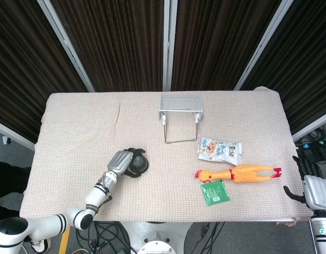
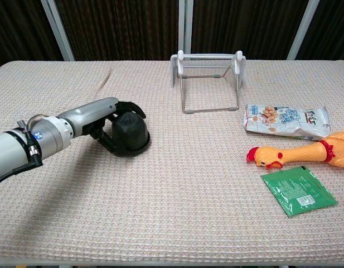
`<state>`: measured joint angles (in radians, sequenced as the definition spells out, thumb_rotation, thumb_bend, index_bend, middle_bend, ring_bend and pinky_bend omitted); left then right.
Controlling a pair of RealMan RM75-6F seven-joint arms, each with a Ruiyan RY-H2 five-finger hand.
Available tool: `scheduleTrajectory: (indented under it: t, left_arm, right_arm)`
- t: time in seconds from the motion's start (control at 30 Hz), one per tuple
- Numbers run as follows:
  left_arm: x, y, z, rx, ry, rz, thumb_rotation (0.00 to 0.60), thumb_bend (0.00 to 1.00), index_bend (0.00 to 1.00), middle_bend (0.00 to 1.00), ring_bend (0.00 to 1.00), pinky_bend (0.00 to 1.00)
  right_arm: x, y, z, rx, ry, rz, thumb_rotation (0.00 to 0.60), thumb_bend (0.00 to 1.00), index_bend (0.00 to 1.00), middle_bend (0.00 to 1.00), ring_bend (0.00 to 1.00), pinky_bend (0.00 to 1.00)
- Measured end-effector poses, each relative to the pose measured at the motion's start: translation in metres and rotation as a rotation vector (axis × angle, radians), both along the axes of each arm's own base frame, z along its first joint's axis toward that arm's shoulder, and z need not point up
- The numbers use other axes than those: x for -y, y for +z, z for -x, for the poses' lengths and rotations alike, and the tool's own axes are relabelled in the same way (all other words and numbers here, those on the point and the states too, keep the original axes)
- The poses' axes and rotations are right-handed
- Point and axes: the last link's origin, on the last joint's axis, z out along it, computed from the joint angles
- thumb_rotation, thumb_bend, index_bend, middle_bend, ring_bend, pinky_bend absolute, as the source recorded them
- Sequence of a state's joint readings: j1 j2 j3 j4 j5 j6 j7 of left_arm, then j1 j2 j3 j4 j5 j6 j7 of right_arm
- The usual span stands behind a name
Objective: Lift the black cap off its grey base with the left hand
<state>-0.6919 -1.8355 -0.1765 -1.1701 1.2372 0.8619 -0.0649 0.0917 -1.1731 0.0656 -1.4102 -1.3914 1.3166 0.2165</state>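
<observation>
Left hand [image 2: 107, 125] cups the black cap [image 2: 129, 132], fingers wrapped round its sides. Cap appears rigid, light, facet-domed; grasp low on flanks, above the base.

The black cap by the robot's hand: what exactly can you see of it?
The black cap is a dark, matte dome that widens to a flared rim at the bottom. It sits upright on the woven beige tablecloth, left of centre. The left hand wraps dark fingers around its left side. Its grey base cannot be made out.

table [image 2: 177, 223]: rough woven cloth | black cap [image 2: 129, 132]: matt | rack [image 2: 208, 78]: shiny metal wire | green packet [image 2: 298, 191]: glossy
</observation>
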Motion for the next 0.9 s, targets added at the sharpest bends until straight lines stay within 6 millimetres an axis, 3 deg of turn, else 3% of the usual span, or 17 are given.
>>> scheduleTrajectory:
  t: [0.27, 0.47, 0.73, 0.9]
  left_arm:
    - [-0.003, 0.005, -0.002, 0.021, 0.002, -0.013, 0.600, 0.21, 0.25, 0.35, 0.26, 0.34]
    - [-0.008, 0.021, -0.005, 0.035, -0.013, -0.043, 0.600, 0.22, 0.29, 0.36, 0.27, 0.37]
    - [-0.031, 0.077, -0.019, 0.033, -0.069, -0.166, 0.600, 0.22, 0.32, 0.37, 0.29, 0.38]
    - [-0.047, 0.130, -0.048, 0.052, -0.141, -0.287, 0.600, 0.22, 0.32, 0.37, 0.29, 0.38]
  right_arm:
    - [0.000, 0.001, 0.000, 0.002, 0.000, 0.001, 0.600, 0.19, 0.00, 0.00, 0.00, 0.00]
    - [0.000, 0.000, -0.001, 0.002, 0.002, 0.000, 0.600, 0.19, 0.00, 0.00, 0.00, 0.00]
    - [0.000, 0.000, -0.004, -0.002, 0.013, 0.001, 0.600, 0.19, 0.00, 0.00, 0.00, 0.00]
    - [0.000, 0.000, -0.007, -0.004, 0.023, -0.001, 0.600, 0.19, 0.00, 0.00, 0.00, 0.00]
